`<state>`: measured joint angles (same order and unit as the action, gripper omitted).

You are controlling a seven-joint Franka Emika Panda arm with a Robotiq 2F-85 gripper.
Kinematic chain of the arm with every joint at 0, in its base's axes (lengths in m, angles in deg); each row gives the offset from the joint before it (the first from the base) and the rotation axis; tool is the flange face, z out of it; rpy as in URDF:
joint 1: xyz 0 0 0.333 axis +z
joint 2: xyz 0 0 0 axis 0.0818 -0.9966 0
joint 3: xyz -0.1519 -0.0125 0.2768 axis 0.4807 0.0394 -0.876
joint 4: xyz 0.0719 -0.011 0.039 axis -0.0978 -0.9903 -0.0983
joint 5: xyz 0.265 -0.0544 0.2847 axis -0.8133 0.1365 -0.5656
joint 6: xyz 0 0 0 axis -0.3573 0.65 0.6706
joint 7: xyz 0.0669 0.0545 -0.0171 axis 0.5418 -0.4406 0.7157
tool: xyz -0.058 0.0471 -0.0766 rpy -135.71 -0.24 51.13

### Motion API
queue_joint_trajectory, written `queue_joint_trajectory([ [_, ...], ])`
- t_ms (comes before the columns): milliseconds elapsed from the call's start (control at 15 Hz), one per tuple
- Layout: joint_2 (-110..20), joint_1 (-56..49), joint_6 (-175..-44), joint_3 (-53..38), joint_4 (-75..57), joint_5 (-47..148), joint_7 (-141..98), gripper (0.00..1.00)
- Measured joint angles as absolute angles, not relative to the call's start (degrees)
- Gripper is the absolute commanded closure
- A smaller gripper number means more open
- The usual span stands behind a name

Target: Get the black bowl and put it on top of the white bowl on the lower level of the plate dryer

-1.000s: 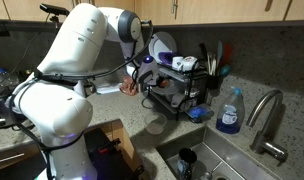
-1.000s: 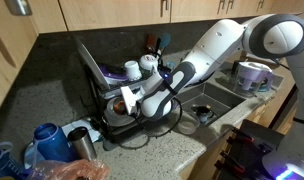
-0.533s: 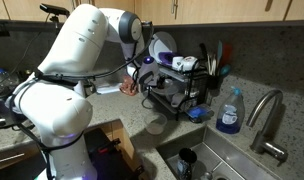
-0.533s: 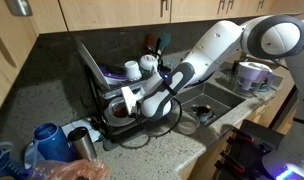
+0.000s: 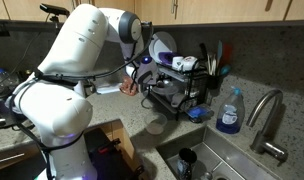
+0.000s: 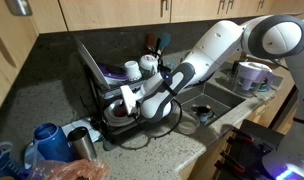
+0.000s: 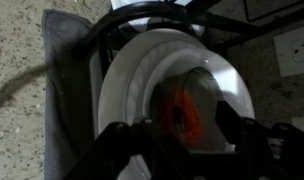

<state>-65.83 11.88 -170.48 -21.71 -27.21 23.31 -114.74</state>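
In the wrist view the black bowl (image 7: 187, 110), dark with a reddish-orange inside, sits nested in the glossy white bowl (image 7: 127, 80) under the black wires of the plate dryer (image 7: 152, 12). My gripper (image 7: 177, 135) hangs just over it. The jaws are open, one dark finger on each side of the black bowl, with a gap showing on the left. In both exterior views the gripper (image 5: 144, 82) (image 6: 127, 100) reaches into the lower level at the end of the plate dryer (image 5: 182, 95) (image 6: 97, 75). The bowls show there around the gripper in the second exterior view.
A large upright white plate (image 5: 162, 45) and mugs (image 6: 140, 68) fill the upper tier. A pale translucent bowl (image 5: 155, 125) stands on the counter in front. A blue soap bottle (image 5: 229, 112), faucet (image 5: 267, 115) and sink (image 5: 207, 160) lie beside the rack. A grey mat (image 7: 67, 90) lies under it.
The jaws have spread apart from shut around the black bowl, letting it go in the white bowl. The arm has hardly moved.
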Motion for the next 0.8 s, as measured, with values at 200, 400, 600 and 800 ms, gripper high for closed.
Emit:
queue_joint_trajectory([
  [200,-65.3,11.8,-172.2,-22.4,-27.2,23.2,-114.6,0.38],
  [400,-64.5,11.0,-172.3,-23.3,-27.3,22.6,-114.7,0.64],
  [600,-64.3,10.0,-172.3,-24.5,-27.3,22.4,-114.7,0.86],
  [800,-63.6,8.4,-172.3,-26.5,-27.9,22.4,-114.8,1.00],
])
